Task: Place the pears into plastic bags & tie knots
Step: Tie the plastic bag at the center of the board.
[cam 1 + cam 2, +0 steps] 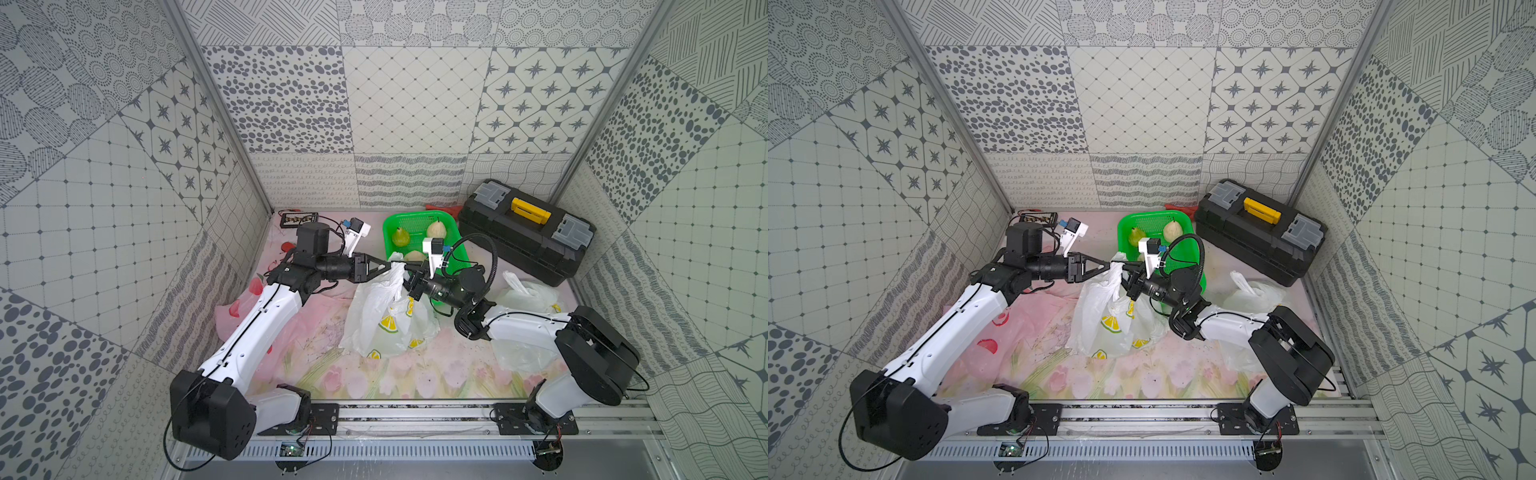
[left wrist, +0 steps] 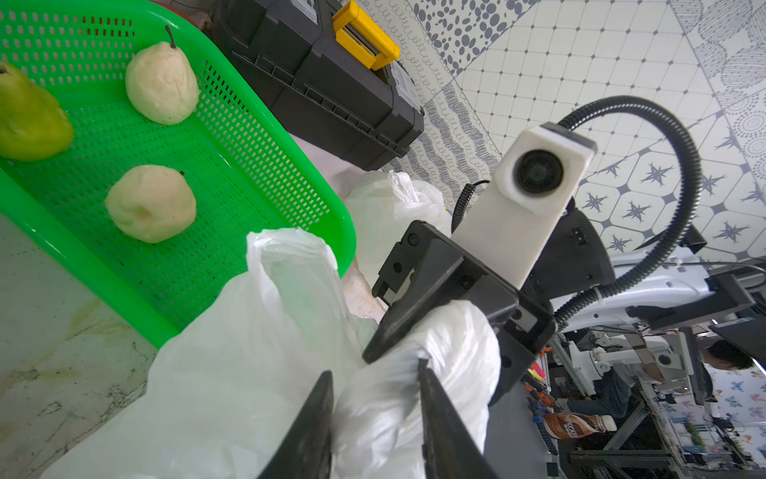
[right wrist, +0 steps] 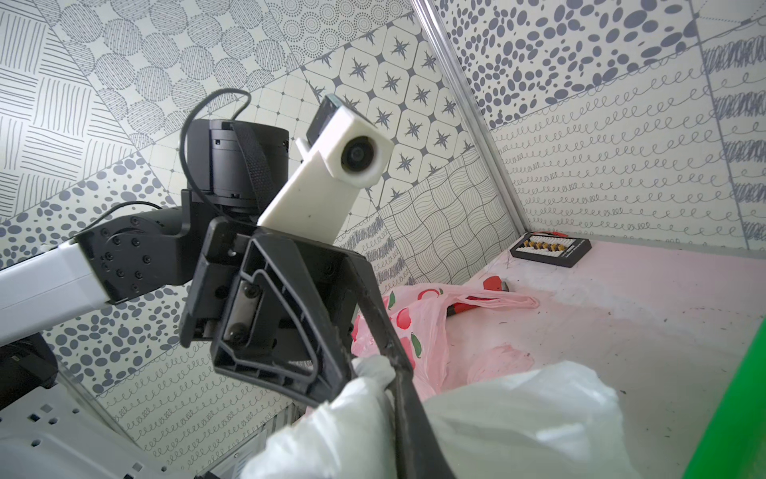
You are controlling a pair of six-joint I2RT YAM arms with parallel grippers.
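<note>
A white plastic bag (image 1: 386, 320) with lemon prints stands mid-table, its handles pulled up between my two grippers. My left gripper (image 2: 375, 398) is shut on a bunched handle, and plastic fills the gap between its fingers. My right gripper (image 1: 409, 274) faces it almost tip to tip and is shut, with the same bag's plastic wrapped round its fingers (image 2: 414, 307). In the green basket (image 1: 457, 249) behind them lie three pears: a green pear (image 2: 29, 120) and two cream pears (image 2: 161, 83) (image 2: 151, 203). I cannot see what the bag holds.
A black toolbox (image 1: 528, 232) with a yellow handle stands at the back right. A second white bag (image 1: 525, 295) lies right of the basket. A pink strawberry bag (image 3: 418, 323) lies at the left under my left arm. A small black case (image 1: 297, 218) sits at the back left.
</note>
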